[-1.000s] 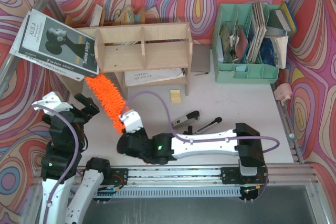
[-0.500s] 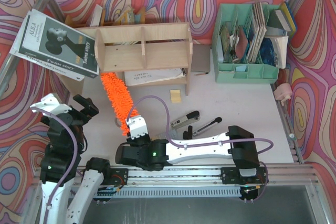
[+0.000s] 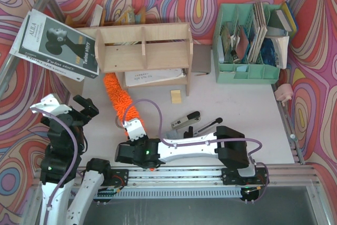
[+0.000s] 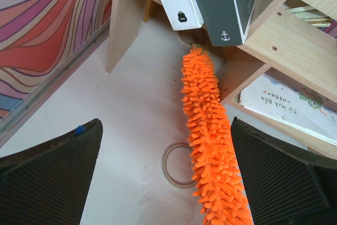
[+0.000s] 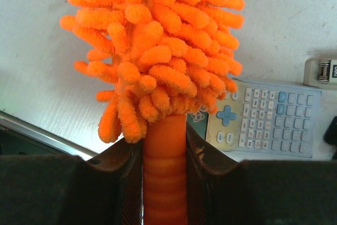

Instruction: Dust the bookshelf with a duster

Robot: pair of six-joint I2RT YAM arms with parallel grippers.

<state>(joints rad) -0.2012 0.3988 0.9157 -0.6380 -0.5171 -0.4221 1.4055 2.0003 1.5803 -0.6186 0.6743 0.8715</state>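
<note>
Orange duster (image 3: 120,101) status, left to right. Far left: left gripper (image 3: 87,110) parked with jaws wide apart, gripping nothing, over bare table (image 4: 131,104). Ahead of those jaws, off toward the right finger in the wrist view: fluffy head running toward the bookshelf (image 3: 142,40), with a tape ring (image 4: 176,157) lying flat just left of the fluff. Further ahead, a black-and-white magazine (image 3: 58,43) leaning on the shelf's left end panel. Next over: right gripper (image 3: 132,128) clamped hard on the ribbed orange handle, just below where the fluff starts, handle dead centre between the fingers (image 5: 208,156). Head pointing away from those jaws, tip at the shelf's lower-left corner by the left panel; cannot tell whether actually touching wood. Right of the right jaws: a calculator (image 5: 263,119) and a stapler (image 3: 185,120) on the table, apart from the fluff; mint organiser (image 3: 247,72) far off right. Reading the step as mid-dusting, left end, lower tier; most of the shelf probably not yet covered. Next move likely: sweep rightward along the lower tier, keep the clamp tight, keep the head clear of the white booklet (image 3: 155,76) in the bottom bay, then lift for the top board. Watch the leaning magazine on any pass near the left panel.
</note>
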